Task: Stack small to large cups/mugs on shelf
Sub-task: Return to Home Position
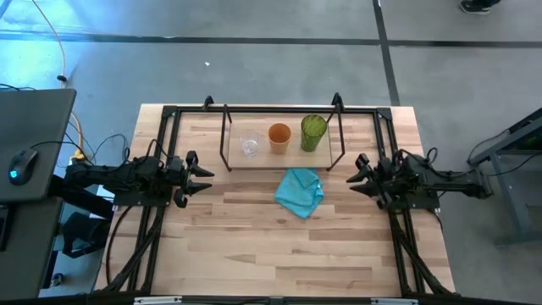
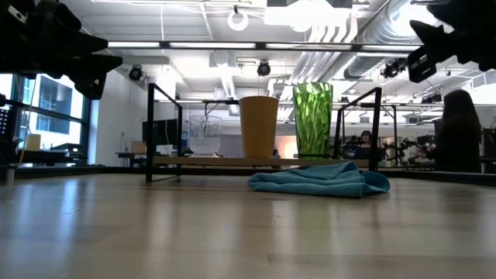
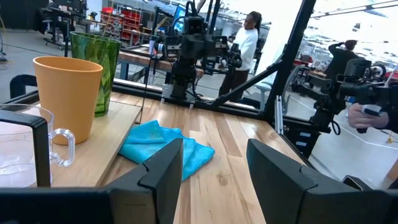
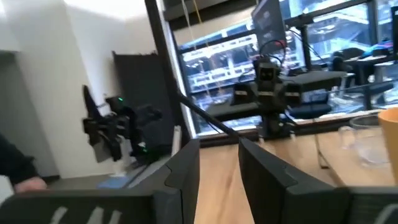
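Observation:
On the shelf (image 1: 264, 160) at the table's far side, three cups stand upright in a row on its wood base. They are a clear glass one (image 1: 249, 145) with a small handle (image 3: 63, 147), an orange one (image 1: 279, 135) and a taller green tumbler (image 1: 312, 131). The low view shows the orange cup (image 2: 258, 126) and green tumbler (image 2: 313, 120) side by side. My left gripper (image 1: 201, 174) hangs open left of the shelf, above the table. My right gripper (image 1: 354, 175) hangs open right of the shelf. Neither touches anything.
A crumpled turquoise cloth (image 1: 300, 191) lies on the table just in front of the shelf, between the two grippers. The black table frame (image 1: 169, 114) runs along the far and side edges. Bare wood lies toward the near edge. A person (image 3: 247, 38) stands beyond the table.

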Available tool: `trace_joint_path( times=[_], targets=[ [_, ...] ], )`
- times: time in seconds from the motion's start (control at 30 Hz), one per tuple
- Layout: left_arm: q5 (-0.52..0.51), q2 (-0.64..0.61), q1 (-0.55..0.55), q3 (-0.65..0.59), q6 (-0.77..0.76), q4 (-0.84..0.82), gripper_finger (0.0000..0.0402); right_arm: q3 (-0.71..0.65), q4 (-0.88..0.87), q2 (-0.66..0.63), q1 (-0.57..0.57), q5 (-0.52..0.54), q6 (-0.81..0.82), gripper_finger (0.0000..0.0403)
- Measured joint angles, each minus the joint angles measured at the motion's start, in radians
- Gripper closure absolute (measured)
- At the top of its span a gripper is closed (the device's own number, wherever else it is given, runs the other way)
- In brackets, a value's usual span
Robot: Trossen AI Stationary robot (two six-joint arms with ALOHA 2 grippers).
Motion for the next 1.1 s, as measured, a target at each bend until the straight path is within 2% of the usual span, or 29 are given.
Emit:
trace_joint_path(
  times=[0.17,0.43,0.67,1.1],
  targets=[
    [0.000,0.000,0.000,0.000,0.000,0.000,0.0234,0.000,-0.019,0.000,0.000,0.046,-0.052,0.0311],
    [0.000,0.000,0.000,0.000,0.000,0.000,0.0234,0.000,-0.058,0.000,0.000,0.178,-0.134,0.0313],
    [0.000,0.000,0.000,0.000,0.000,0.000,0.0234,0.000,-0.195,0.000,0.000,0.218,-0.150,0.0313],
    [0.000,0.000,0.000,0.000,0.000,0.000,0.0234,0.001,-0.205,0.003,0.001,0.240,-0.155,0.0313]
  ],
)
